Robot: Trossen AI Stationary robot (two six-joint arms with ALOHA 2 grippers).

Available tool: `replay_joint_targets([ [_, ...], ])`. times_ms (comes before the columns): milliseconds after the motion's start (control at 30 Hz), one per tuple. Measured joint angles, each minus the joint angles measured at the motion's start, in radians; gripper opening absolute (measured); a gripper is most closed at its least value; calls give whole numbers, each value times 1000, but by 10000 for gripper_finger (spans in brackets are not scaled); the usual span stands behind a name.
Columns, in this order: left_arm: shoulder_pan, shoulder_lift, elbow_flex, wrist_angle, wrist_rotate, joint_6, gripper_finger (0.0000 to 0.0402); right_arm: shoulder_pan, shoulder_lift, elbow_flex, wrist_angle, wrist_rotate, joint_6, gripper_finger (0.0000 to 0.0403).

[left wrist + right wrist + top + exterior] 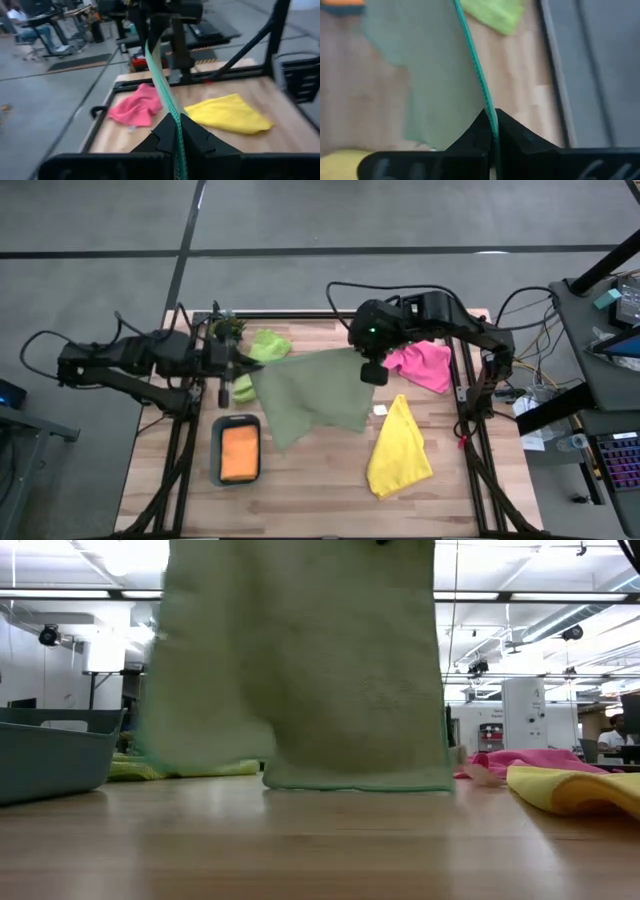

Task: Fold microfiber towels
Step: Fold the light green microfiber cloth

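The pale sage green towel (312, 398) hangs at centre frame in the high view, pinched by its top edge between the left gripper (243, 367) and right gripper (372, 370), both clamped tight on its hem. Its long axis runs left to right between them, lower edge just brushing the table (320, 500). The pinches look thin: pulling the arms further apart could slip a corner free, or the drape could snag the teal tray (236, 450).

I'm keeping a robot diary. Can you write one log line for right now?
left gripper: shut on sage green towel | right gripper: shut on same towel | towel: lifted, stretched between both, lower edge near table
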Motion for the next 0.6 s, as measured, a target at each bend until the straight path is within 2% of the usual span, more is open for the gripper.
replay_joint_targets([
  [233, 177, 54, 60, -42, 1, 98, 0, -32, 0, 0, 16, 241, -107, 9],
  [400, 329, 103, 128, -99, 10, 179, 0, -51, 0, 0, 68, 336, -148, 9],
  [600, 391, 139, 218, -109, 62, 303, 0, -48, -5, 0, 108, 459, -213, 9],
])
